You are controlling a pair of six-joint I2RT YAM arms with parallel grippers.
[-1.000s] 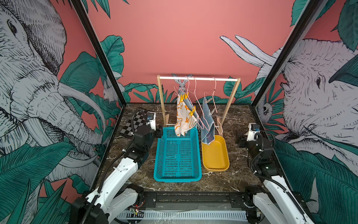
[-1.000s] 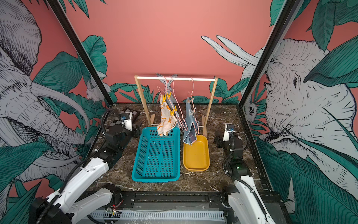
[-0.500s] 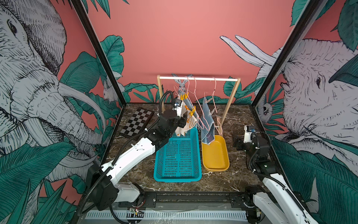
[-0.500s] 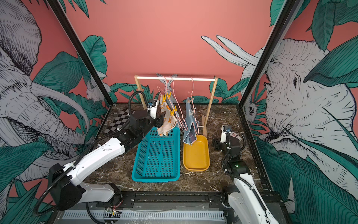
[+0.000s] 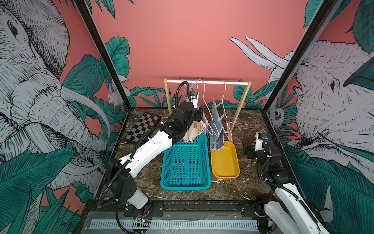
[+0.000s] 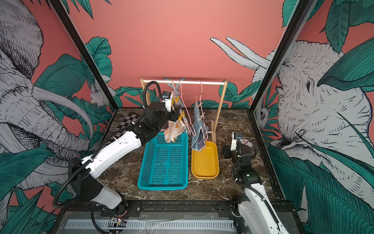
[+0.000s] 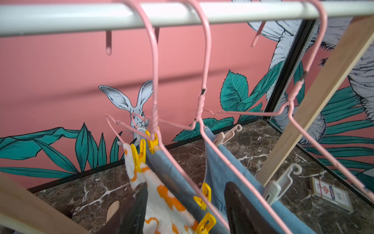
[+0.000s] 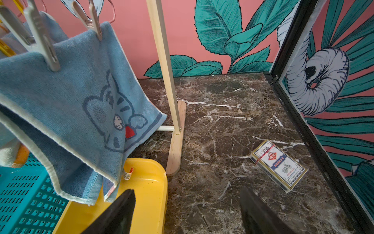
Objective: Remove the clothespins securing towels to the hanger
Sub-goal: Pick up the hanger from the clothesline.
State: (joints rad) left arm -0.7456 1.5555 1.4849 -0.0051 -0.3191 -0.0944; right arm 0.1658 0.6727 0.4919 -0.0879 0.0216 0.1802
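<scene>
Marble tabletop (image 8: 222, 113); left end effector (image 7: 185, 188) spread around clothespins (image 7: 203, 195), fingers (image 7: 133, 208) partly cropped; right end effector (image 8: 187, 191) agape.

Teal basket (image 5: 185, 162) sits beside yellow tray (image 5: 225, 162); chessboard (image 5: 143, 127), card box (image 8: 278, 165) apart.

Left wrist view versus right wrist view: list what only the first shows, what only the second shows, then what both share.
Only the left wrist view: the white rail with the pink hanger hooks over it. Only the right wrist view: the yellow tray, the teal basket and the animal print on the blue towel. Both: that blue towel, a pale clothespin clipped on it, the card box on the marble tabletop.
</scene>
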